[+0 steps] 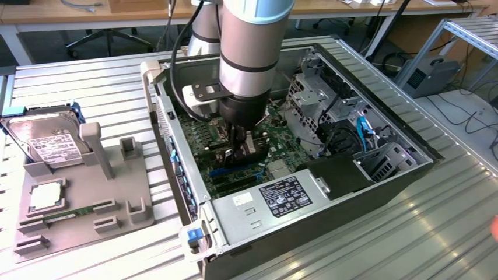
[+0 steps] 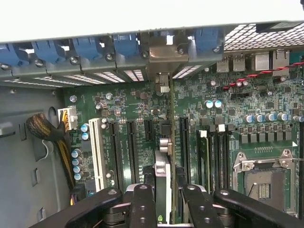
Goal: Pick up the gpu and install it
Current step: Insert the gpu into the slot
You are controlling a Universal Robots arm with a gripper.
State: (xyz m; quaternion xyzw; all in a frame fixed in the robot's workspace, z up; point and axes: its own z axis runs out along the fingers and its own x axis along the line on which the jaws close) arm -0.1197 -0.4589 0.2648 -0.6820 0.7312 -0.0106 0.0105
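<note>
The gpu (image 2: 163, 166) stands edge-on inside the open computer case (image 1: 374, 175), over the motherboard (image 2: 237, 109), between the long black expansion slots (image 2: 131, 147). Its silver bracket (image 2: 162, 54) lies against the case's rear wall, in line with the blue slot latches. My gripper (image 2: 165, 204) is shut on the card, one black finger (image 2: 142, 204) on each side. In the exterior view the gripper (image 1: 237, 143) reaches straight down into the case, with the black card (image 1: 251, 153) under it. Whether the card's edge sits in a slot I cannot tell.
A white slot (image 2: 97, 152) and a sleeved cable bundle (image 2: 45, 130) lie beside the card; the processor socket (image 2: 263, 180) is on the other side. The drive cage (image 1: 311, 99) and power supply (image 1: 288, 195) crowd the case. A grey fixture (image 1: 78, 198) at the exterior view's left holds a hard drive (image 1: 46, 143).
</note>
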